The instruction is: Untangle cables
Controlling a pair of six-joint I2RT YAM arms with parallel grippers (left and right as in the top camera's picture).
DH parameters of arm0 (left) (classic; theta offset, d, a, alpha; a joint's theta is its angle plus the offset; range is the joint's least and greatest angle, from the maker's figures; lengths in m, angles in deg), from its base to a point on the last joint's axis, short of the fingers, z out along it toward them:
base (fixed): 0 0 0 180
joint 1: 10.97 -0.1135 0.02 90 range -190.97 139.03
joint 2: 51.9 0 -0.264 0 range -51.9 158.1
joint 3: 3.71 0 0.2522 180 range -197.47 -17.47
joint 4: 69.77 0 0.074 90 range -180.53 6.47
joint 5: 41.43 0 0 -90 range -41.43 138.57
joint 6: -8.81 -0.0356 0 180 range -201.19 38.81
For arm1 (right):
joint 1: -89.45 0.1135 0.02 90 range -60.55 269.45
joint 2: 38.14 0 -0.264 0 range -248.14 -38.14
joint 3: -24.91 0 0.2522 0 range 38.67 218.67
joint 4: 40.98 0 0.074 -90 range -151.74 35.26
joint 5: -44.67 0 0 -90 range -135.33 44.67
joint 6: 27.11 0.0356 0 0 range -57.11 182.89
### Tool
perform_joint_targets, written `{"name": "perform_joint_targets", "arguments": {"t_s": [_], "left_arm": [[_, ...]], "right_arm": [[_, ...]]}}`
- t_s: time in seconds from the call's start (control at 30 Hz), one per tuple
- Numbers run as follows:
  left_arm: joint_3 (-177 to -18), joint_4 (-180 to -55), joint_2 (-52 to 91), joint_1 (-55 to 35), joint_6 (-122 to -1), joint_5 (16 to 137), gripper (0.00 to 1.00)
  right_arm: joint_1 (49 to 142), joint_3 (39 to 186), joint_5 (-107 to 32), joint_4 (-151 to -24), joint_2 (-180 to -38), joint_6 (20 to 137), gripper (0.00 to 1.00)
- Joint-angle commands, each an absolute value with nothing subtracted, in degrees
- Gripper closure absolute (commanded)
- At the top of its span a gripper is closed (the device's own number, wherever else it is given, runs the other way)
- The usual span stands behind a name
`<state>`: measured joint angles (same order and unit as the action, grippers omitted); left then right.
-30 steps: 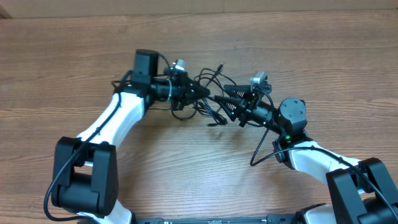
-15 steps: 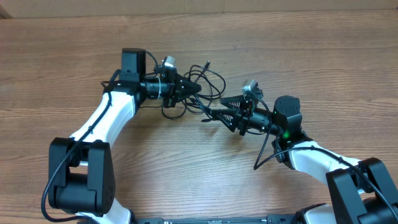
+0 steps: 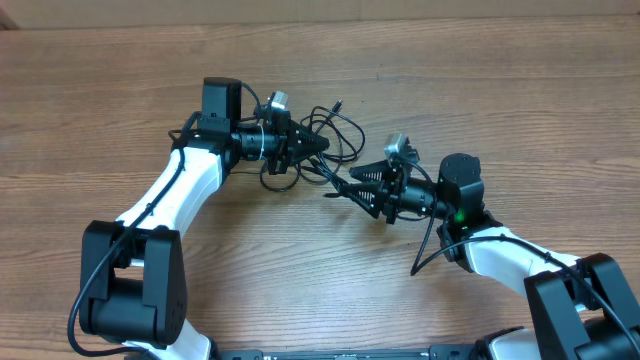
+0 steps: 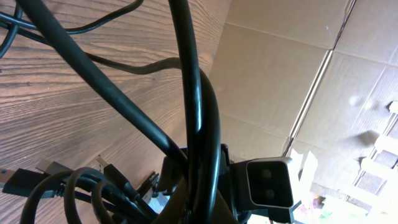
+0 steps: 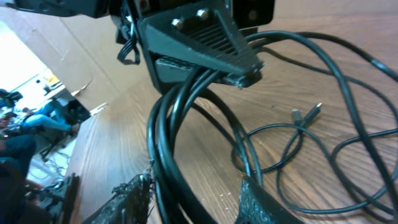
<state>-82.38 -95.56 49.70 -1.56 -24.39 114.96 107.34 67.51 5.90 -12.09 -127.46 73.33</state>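
Cables (image 3: 340, 135): several thin black flexible cords with small plug ends, gathered in one knotted bunch.
Location: mid-table, partly lifted off the brown wood-grain table (image 3: 520, 90) and strung between the two grippers; slack loops rest on the wood on the far side.
Long axis: the stretched part runs diagonally in the overhead view, upper left to lower right; loops fan toward the far side, one plug tip (image 3: 338, 103) pointing away from the robot.
Left gripper (image 3: 320, 147): black fingers together, clamped on several strands.
Right gripper (image 3: 352, 181): fingers (image 5: 134, 199) apart, strands passing between them, not pinched as far as shown.
Progress: judged early; no cord lies freed on its own, strands cross and loop; all separating is left.
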Motion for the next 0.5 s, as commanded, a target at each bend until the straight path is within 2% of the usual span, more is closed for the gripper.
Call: {"name": "perform_joint_targets", "arguments": {"t_s": [0.0,0.13,0.33,0.47], "left_arm": [[-83.2,-95.3,48.9,-1.2,-24.5,115.6,0.96],[-83.2,-95.3,48.9,-1.2,-24.4,115.6,0.96],[-83.2,-95.3,48.9,-0.7,-24.4,115.5,0.96],[-83.2,-95.3,48.9,-0.5,-24.4,115.4,0.96]], "right_arm": [[107.8,68.0,8.4,-12.0,-127.0,72.8,0.57],[107.9,68.0,8.4,-12.0,-127.0,72.8,0.62],[107.9,68.0,8.4,-12.0,-127.0,72.8,0.81],[107.9,68.0,8.4,-12.0,-127.0,72.8,0.86]]}}
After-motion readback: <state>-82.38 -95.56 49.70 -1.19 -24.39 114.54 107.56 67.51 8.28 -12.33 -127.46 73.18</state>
